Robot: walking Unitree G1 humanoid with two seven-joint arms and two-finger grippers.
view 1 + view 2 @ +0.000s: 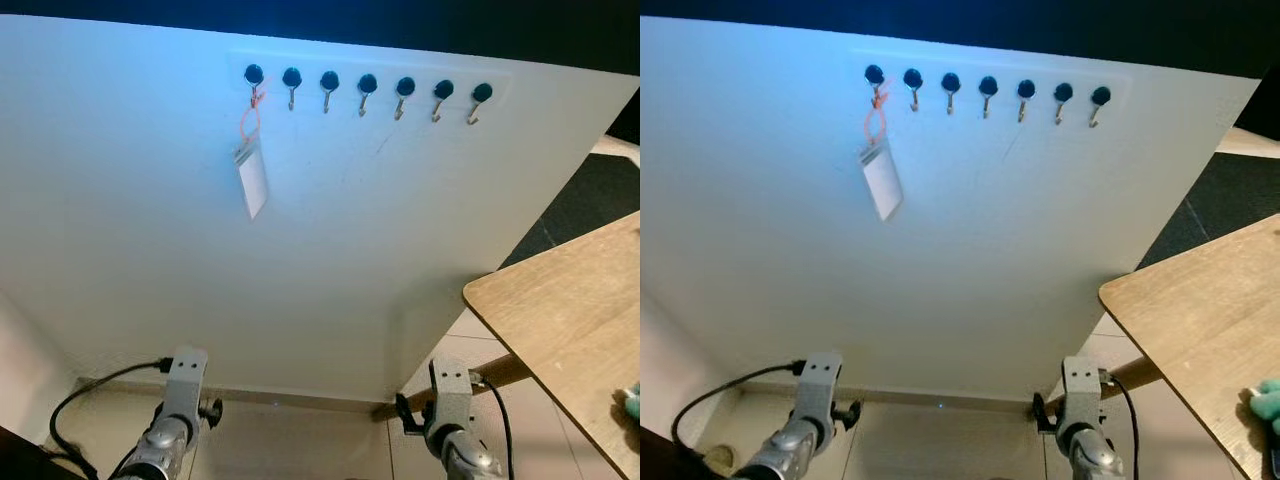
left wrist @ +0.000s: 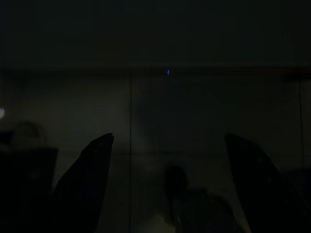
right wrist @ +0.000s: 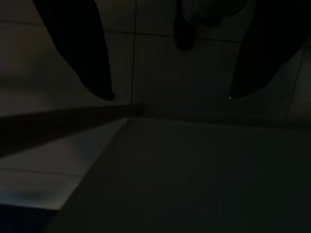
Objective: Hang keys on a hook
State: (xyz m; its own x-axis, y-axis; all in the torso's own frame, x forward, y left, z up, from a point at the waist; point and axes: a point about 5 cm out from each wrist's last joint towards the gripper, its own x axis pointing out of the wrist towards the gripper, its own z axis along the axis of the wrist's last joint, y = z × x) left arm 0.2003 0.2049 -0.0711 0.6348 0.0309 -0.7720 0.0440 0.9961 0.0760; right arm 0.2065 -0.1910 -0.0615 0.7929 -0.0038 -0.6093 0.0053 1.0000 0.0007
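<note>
On the white wall [image 1: 330,260] our keys [image 1: 251,172] hang from the rack's [image 1: 368,84] leftmost hook [image 1: 254,80]; left gripper [image 2: 167,145] and right gripper [image 3: 170,97] hang wide, empty.

Both my arms hang low at my sides — my left gripper [image 2: 167,160] and my right gripper [image 3: 170,94] keep the fingers spread apart, holding nothing.

White wall [image 1: 150,220]; black-knobbed hooks [image 1: 367,84]; orange loop [image 1: 250,118] with pale tag [image 1: 252,178]; light wood table [image 1: 570,310]; silver arms, black fingers [image 2: 92,170]; teal object [image 1: 1267,400]
</note>
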